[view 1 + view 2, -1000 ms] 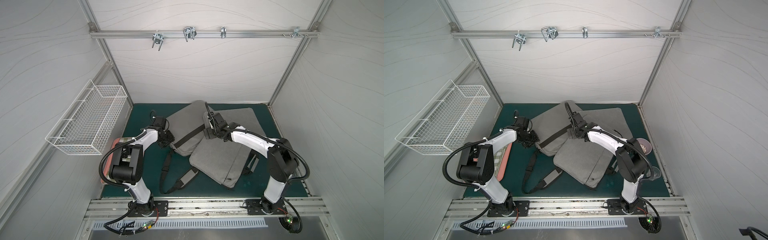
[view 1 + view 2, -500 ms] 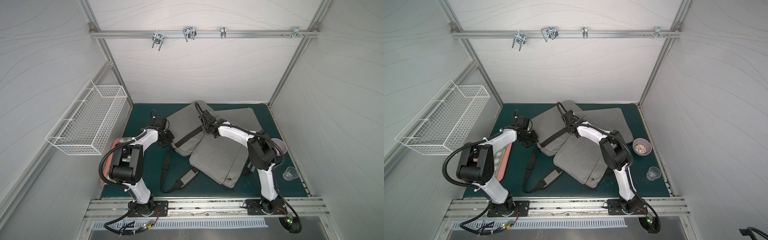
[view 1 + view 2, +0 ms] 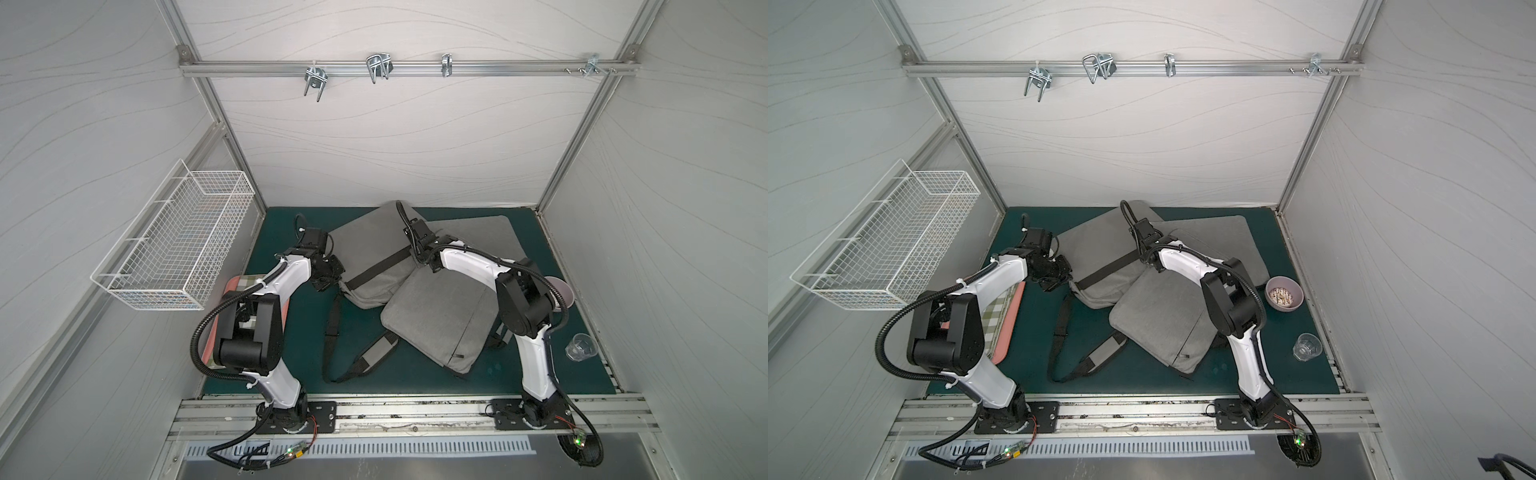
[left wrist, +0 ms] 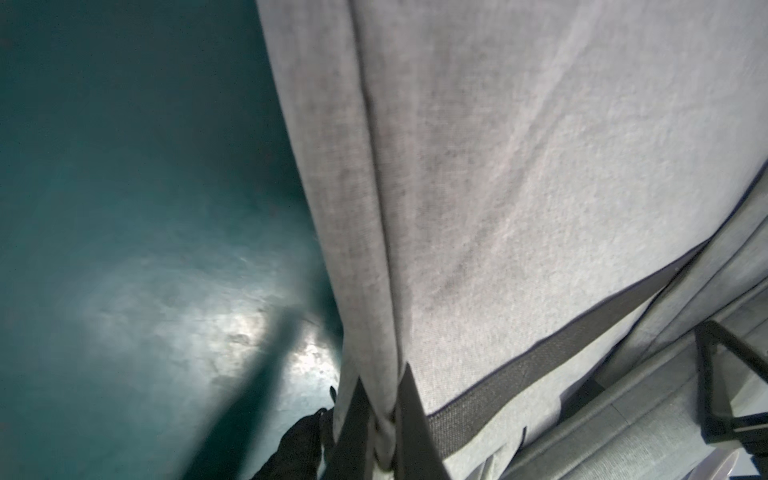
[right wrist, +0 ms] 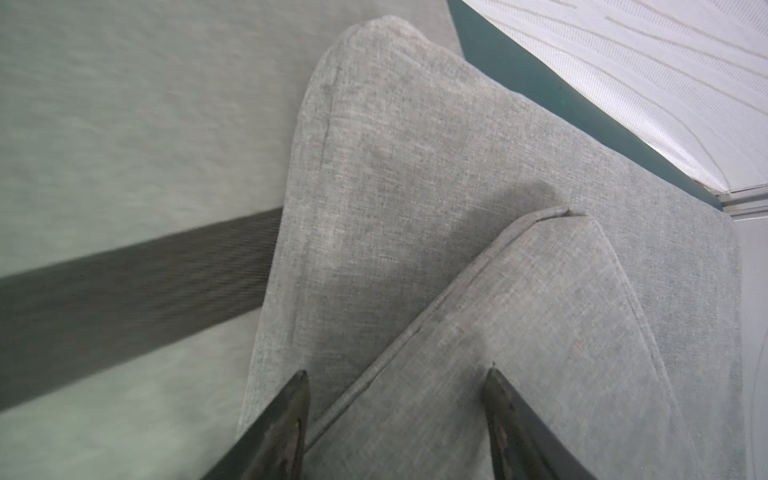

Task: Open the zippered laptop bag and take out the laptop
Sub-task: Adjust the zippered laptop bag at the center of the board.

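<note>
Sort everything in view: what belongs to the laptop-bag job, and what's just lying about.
Job: strapped grey bag, pinched by the shut left claw; front grey bag under the open right claw; loose shoulder strap.
Lying about: wire basket, pink tray, bowl, glass, rail hooks.

Wire basket (image 3: 174, 241) on L wall; bowl (image 3: 1286, 308) nr glass (image 3: 1307, 347)

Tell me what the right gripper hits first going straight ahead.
The right gripper, jaws open, would first meet the grey bag, its piped corner lying between the fingers; how close is unclear.
</note>
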{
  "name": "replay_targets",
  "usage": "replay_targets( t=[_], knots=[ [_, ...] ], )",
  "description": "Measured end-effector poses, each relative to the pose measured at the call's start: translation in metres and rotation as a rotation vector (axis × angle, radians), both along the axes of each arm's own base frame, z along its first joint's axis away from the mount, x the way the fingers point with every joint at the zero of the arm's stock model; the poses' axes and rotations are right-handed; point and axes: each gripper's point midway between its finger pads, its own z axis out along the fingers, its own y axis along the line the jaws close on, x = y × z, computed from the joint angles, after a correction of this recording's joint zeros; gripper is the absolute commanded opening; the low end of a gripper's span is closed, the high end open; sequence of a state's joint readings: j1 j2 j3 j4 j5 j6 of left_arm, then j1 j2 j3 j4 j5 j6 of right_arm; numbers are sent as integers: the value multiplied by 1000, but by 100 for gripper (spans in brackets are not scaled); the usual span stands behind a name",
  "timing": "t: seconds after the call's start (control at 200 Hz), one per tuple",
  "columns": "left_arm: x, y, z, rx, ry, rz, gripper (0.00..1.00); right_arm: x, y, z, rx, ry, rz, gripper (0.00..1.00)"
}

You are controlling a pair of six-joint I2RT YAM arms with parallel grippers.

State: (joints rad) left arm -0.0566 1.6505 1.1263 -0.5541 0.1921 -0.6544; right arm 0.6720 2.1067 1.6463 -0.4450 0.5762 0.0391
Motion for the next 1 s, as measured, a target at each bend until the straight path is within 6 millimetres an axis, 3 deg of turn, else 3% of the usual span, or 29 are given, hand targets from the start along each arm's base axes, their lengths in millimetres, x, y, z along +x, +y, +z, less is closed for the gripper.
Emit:
replay_targets(
  t=[0.255, 0.51, 0.67, 0.8, 0.89, 0.995],
  knots=[
    [-10, 40, 7, 84, 12, 83, 0, 8, -23, -8, -6, 40, -14, 67],
    [-22, 56, 15, 178, 12, 95, 0, -2, -12, 3, 92, 124, 23, 72],
    [-35, 57, 6, 186, 38, 92, 0, -31, 23, 34, 338, 194, 39, 80],
    [-42, 56, -2, 187, 63, 87, 0, -78, 71, 64, 545, 262, 44, 83],
    [-42, 57, -2, 189, 62, 82, 0, -107, 99, 66, 642, 339, 3, 84],
    [-42, 56, -2, 191, 61, 77, 0, -124, 113, 48, 695, 431, -85, 85]
  ],
)
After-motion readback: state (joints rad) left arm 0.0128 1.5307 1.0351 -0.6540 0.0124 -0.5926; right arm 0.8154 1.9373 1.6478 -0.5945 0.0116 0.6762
